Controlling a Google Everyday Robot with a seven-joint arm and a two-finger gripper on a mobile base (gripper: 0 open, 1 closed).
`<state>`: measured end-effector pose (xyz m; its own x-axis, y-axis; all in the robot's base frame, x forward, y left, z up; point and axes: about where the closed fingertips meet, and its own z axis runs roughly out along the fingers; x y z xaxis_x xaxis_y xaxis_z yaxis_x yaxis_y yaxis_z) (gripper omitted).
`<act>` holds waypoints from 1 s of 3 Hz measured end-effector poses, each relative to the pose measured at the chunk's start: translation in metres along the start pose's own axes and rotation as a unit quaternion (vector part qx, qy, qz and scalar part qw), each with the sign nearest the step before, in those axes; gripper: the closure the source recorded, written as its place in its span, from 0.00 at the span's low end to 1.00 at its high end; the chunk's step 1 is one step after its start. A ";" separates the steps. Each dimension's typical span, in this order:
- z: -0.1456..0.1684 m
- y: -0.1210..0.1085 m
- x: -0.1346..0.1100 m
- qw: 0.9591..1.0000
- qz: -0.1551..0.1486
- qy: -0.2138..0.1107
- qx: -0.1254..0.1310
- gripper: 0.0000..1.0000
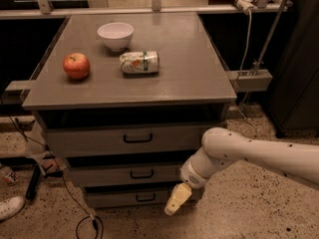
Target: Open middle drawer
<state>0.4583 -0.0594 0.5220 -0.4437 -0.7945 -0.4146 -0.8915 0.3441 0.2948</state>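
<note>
The middle drawer (107, 176) is a grey front panel with a small dark loop handle (141, 174) at its centre, and it sits closed in the cabinet under the taller top drawer (89, 141). My gripper (177, 201) is pale yellow and hangs from the white arm (239, 153), which comes in from the right. It is below and to the right of the middle drawer's handle, in front of the right part of the bottom drawer (114, 198). It touches no handle.
On the grey cabinet top (189, 78) stand a red apple (76, 65), a white bowl (115, 35) and a can lying on its side (139, 62). Cables and a shoe (11, 207) lie on the floor at the left. Metal posts and a dark cabinet stand at the right.
</note>
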 end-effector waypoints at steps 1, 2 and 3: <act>0.014 0.000 0.005 1.000 0.003 0.014 0.013 0.00; 0.019 -0.017 0.006 0.998 0.004 0.011 0.058 0.00; 0.018 -0.038 0.005 0.995 0.006 -0.006 0.095 0.00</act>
<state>0.4883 -0.0672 0.4932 -0.4551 -0.7842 -0.4218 -0.8865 0.4435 0.1319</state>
